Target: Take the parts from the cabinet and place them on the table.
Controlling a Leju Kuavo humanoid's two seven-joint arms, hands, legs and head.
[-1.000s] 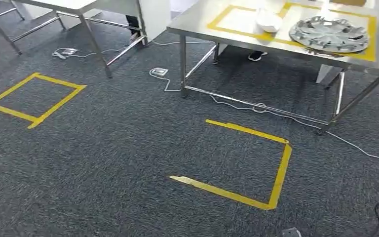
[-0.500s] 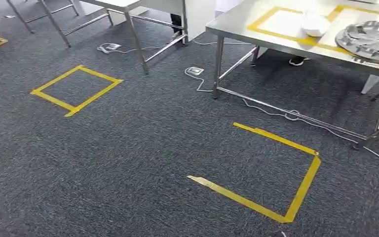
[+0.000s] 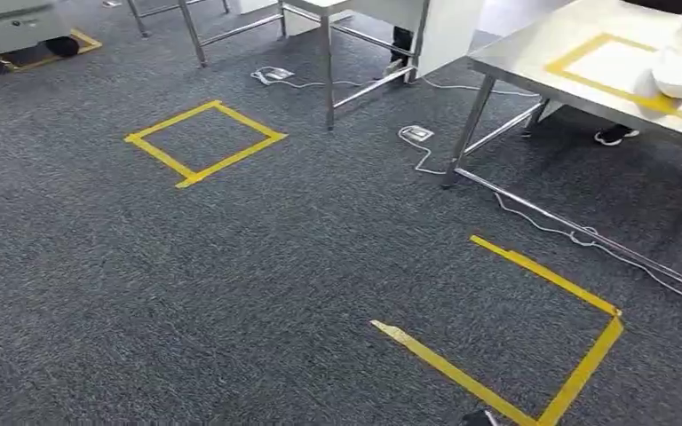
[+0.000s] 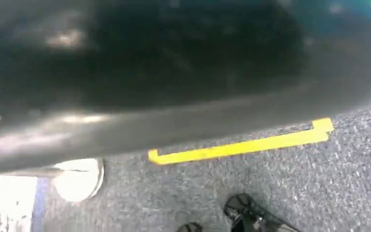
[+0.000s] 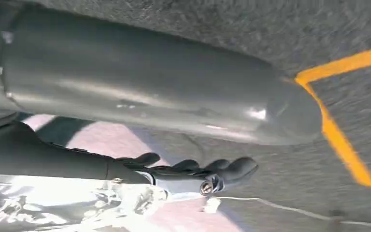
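I'm between pickups, facing carpet; table upper right. Right hand looks empty, left hand's state unclear. Next: find cabinet.

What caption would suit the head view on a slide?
Grey carpet with a yellow tape square, a steel table at right bearing a white bowl.

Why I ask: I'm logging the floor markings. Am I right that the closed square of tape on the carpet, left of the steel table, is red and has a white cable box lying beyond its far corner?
Not quite: the tape square is yellow, not red, as the head view shows. The rest holds: it is closed, lies on the carpet left of the steel table, and a white cable box lies beyond its far corner.
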